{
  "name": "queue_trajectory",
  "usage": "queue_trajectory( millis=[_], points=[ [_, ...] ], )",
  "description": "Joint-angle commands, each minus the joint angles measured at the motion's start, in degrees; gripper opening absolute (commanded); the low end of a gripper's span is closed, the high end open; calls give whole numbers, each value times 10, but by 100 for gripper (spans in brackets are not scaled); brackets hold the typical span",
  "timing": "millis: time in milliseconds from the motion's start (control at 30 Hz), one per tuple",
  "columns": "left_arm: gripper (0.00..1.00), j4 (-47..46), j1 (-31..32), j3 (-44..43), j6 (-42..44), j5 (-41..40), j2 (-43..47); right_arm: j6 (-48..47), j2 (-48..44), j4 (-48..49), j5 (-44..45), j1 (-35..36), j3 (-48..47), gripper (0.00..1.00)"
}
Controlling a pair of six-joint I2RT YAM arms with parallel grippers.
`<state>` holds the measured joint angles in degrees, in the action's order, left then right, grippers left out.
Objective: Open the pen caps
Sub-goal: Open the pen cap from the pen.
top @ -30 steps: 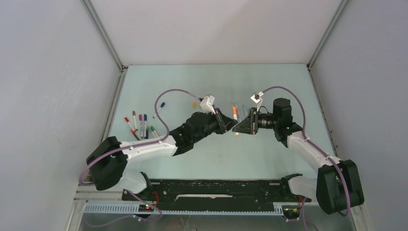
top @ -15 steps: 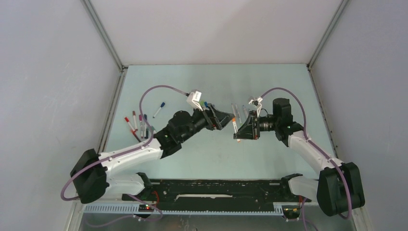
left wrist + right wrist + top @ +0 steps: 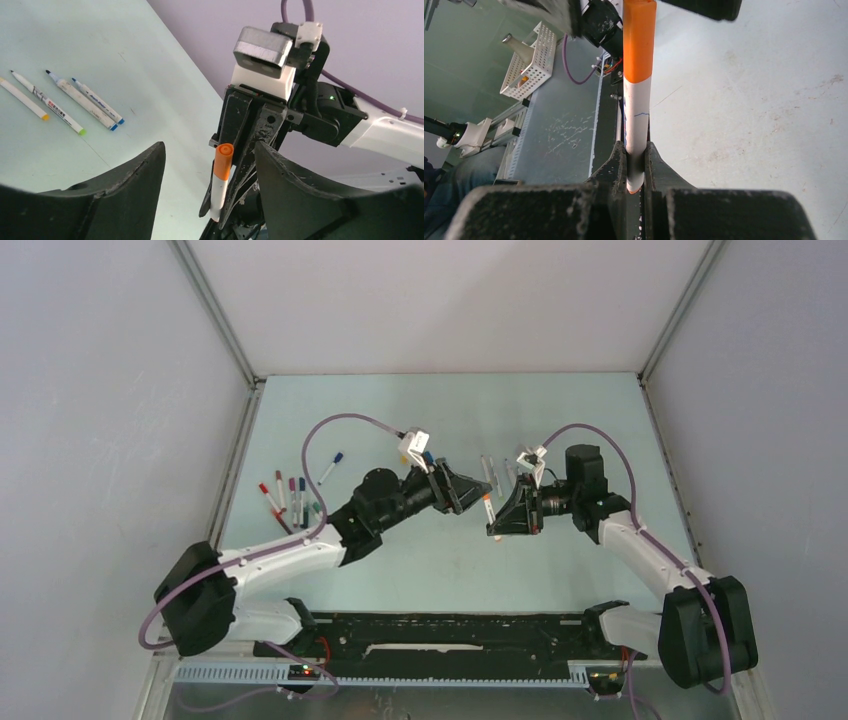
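My right gripper [image 3: 636, 150] is shut on the lower end of a white pen barrel [image 3: 636, 120], holding it above the table. The pen's orange cap [image 3: 639, 40] is on its free end. In the left wrist view that orange cap [image 3: 223, 159] shows between and beyond my left gripper's [image 3: 209, 147] wide-apart fingers, touching neither. From above, the left gripper [image 3: 468, 494] faces the right gripper [image 3: 497, 522], with the pen [image 3: 487, 506] between them. Several capped pens [image 3: 289, 498] lie at the table's left.
Several uncapped white pens with coloured tips [image 3: 79, 102] lie side by side on the pale green table [image 3: 560, 410], behind the grippers [image 3: 492, 468]. A single blue-capped pen [image 3: 331, 468] lies left of the left wrist. White walls enclose the table.
My left gripper, closed at the pen a second ago, opened and drew back left, then edged toward the pen again. The right gripper moved the pen slightly; the cap remains on it.
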<state>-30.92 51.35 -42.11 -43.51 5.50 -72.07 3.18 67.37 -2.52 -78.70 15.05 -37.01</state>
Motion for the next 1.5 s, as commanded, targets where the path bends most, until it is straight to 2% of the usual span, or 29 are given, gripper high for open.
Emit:
queue_trajectory(
  millis=[0,67,167,233,367,400,567,733,900,1167,1467],
  points=[
    [66,-34,2,-20,0,28,-22,1,4,9,-14,1,-22,0],
    [62,-38,4,-24,-3,31,-30,2,5,9,-14,1,-22,0],
    [50,-43,3,-31,-7,38,-42,4,8,10,-12,1,-23,0],
    [36,-44,4,-36,-7,44,-48,5,10,12,-13,1,-23,0],
    [3,-46,3,-38,2,26,-40,2,15,5,-12,2,-22,0],
    [0,-45,3,-38,14,14,-33,1,17,4,-13,4,-23,0],
    [0,-28,-12,-50,80,-69,13,-3,36,-4,-19,13,-23,0],
    [0,-62,-101,-63,69,-108,47,-5,51,-13,-22,32,-23,0],
    [0,-62,-157,-90,71,-123,68,-2,69,-11,-14,55,-23,0],
    [0,-82,-186,-58,61,-143,103,-7,92,-12,2,72,-24,0],
    [0,-106,-207,-61,55,-194,117,-51,131,-72,18,96,-49,0]
  ],
)
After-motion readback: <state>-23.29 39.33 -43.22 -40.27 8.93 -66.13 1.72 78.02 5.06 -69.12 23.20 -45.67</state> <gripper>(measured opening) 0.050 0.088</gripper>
